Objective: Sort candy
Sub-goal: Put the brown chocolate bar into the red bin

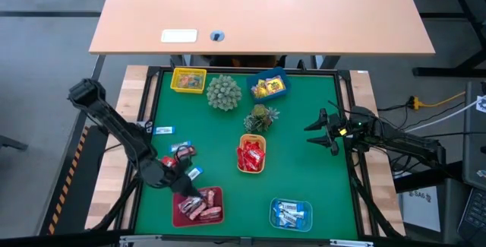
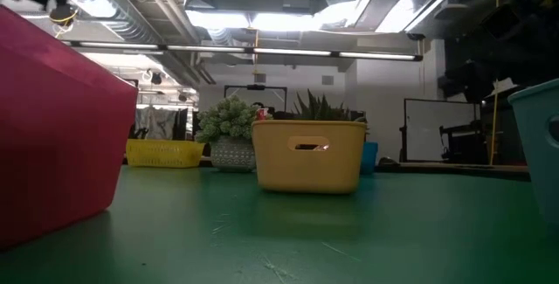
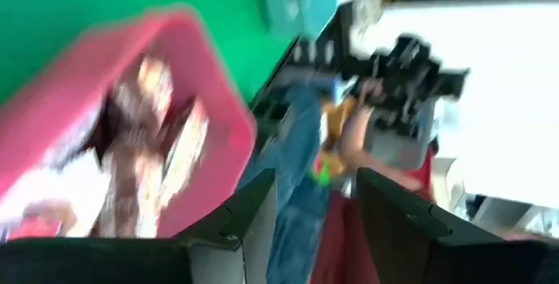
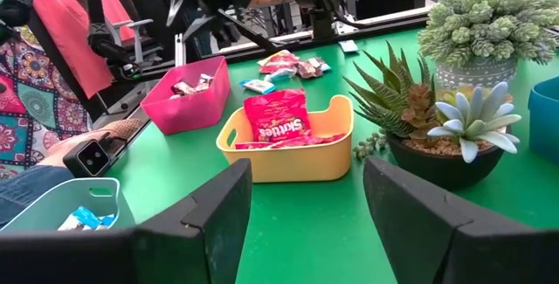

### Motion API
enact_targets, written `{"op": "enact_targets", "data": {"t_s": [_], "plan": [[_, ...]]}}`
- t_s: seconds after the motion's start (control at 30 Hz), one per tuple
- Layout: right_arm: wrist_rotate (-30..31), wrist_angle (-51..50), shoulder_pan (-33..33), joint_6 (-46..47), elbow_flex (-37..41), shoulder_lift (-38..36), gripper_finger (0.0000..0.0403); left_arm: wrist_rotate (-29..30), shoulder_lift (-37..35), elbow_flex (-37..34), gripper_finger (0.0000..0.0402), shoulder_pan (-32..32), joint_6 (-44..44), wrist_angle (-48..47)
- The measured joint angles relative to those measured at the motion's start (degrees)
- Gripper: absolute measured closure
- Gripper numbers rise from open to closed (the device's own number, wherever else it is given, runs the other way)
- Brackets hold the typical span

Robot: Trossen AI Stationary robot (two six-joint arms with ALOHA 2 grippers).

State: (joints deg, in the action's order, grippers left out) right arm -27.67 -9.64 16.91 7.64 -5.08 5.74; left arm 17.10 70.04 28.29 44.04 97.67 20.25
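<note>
Loose candy (image 1: pixel 182 152) lies on the green mat near the left edge. Brown-pink candy (image 3: pixel 140 135) fills the pink tray (image 1: pixel 181 215). Red candy (image 4: pixel 278 120) sits in the orange tray (image 1: pixel 241 165), blue-white candy (image 1: pixel 290 213) in the teal tray (image 1: pixel 275 206), and yellow candy (image 1: pixel 267 88) in the blue tray (image 1: pixel 282 75). My left gripper (image 1: pixel 190 192) hovers open over the pink tray's far left corner, with nothing between its fingers (image 3: pixel 253 210). My right gripper (image 1: pixel 323 129) waits open above the mat's right side, pointing at the orange tray.
A yellow tray (image 1: pixel 188 80) stands at the far left. A spiky green ball plant (image 1: pixel 223 93) and a potted succulent (image 1: pixel 261 118) stand between the far trays and the orange tray. A wooden desk (image 1: pixel 304 11) lies beyond the mat. A person sits past the near edge (image 4: pixel 35 83).
</note>
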Motion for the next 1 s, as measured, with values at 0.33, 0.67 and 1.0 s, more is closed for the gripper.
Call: {"op": "enact_targets", "data": {"t_s": [0.33, 0.67, 1.0], "plan": [[-0.02, 0.02, 0.00, 0.00, 0.00, 0.00, 0.0182, 6.79, -3.12, 0.00, 0.0257, -8.60, -23.61, -2.33], [-0.02, 0.02, 0.00, 0.00, 0.00, 0.00, 0.0182, 5.73, -5.56, 0.00, 0.0257, -18.61, -39.34, -20.16], [-0.04, -1.01, 0.00, 0.00, 0.00, 0.02, 0.0182, 0.21, -9.68, -0.02, 0.0257, -23.04, -34.70, -50.65]]}}
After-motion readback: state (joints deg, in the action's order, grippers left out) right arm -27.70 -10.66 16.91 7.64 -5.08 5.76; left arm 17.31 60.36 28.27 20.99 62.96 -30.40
